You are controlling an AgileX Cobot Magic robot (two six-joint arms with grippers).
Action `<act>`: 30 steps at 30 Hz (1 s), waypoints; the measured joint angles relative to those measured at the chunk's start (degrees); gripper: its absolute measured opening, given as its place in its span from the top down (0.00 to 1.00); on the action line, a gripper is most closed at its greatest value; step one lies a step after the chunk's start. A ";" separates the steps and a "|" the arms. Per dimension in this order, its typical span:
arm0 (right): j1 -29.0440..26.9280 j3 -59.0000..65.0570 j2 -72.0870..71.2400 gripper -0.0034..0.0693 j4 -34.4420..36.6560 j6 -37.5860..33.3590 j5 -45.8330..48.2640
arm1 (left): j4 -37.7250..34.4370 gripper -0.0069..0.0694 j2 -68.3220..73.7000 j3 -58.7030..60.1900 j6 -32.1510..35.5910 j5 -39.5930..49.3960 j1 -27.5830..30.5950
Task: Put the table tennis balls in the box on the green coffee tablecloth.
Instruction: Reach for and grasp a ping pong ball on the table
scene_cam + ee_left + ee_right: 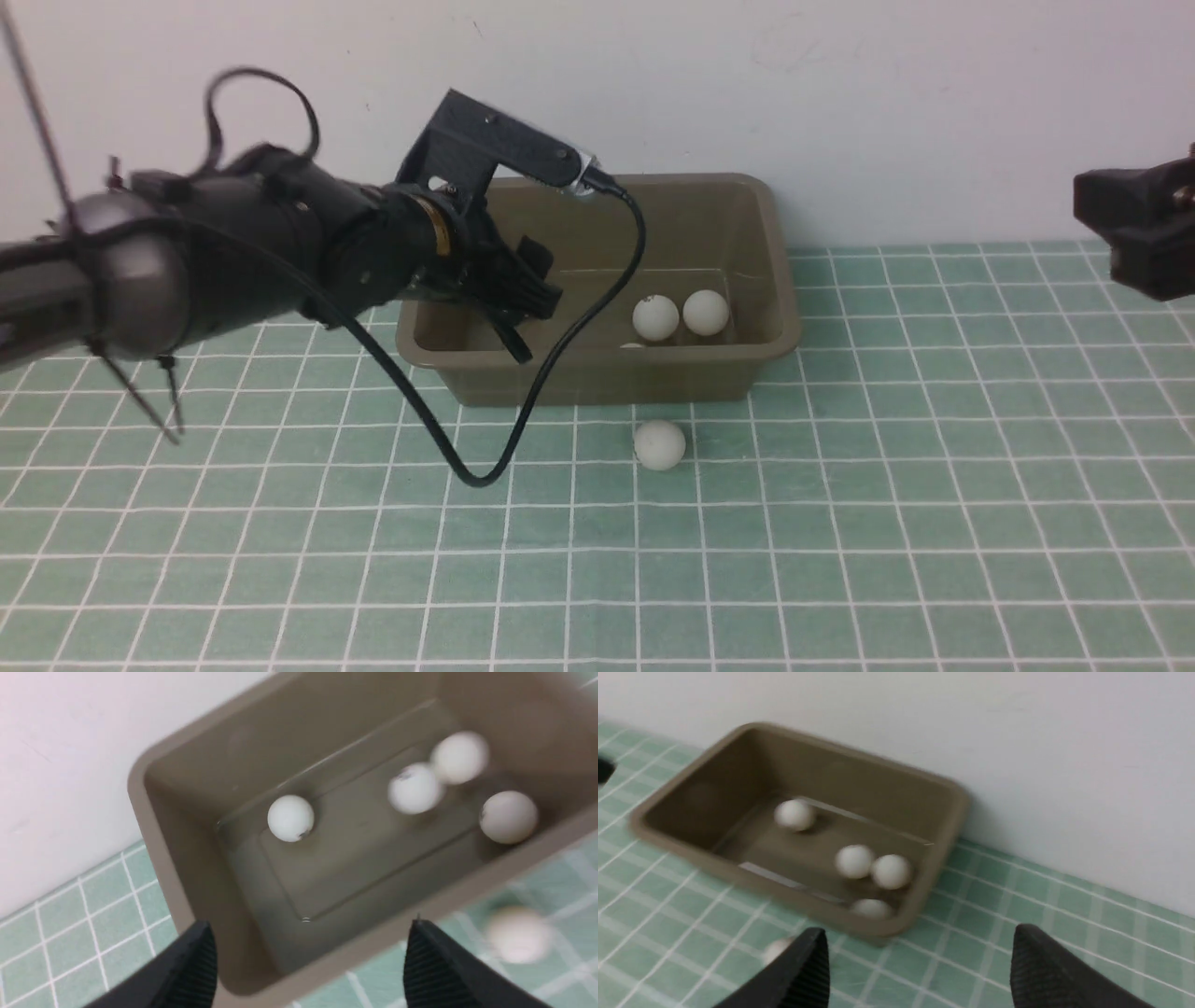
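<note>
White wall [840,93] behind, green cloth [840,523] below; box [597,373] at upper centre holds four balls [415,787]; fifth ball [659,444] lies on cloth just before its near wall — down-right of the left gripper [534,322], parted and empty over the box; right gripper [917,933], likewise released, hangs far right — farther off.

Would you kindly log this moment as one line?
left hand: open above box | right hand: open, empty | box: four balls | cloth: one ball

L tool [537,327] over box [597,378]; balls [655,317] inside, one ball [659,444] on cloth [887,523].
</note>
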 joint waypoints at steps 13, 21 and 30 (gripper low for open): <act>12.69 -3.29 19.24 0.30 3.02 2.16 -3.53 | -3.20 0.31 -13.69 -0.29 0.11 24.06 -6.02; 12.69 -10.99 33.29 0.30 6.52 2.35 -2.37 | -13.73 0.31 -13.64 -0.29 7.64 24.64 -6.13; 12.71 -11.48 39.97 0.30 14.88 2.35 -6.86 | -12.63 0.31 -13.83 -0.29 8.85 24.59 -6.13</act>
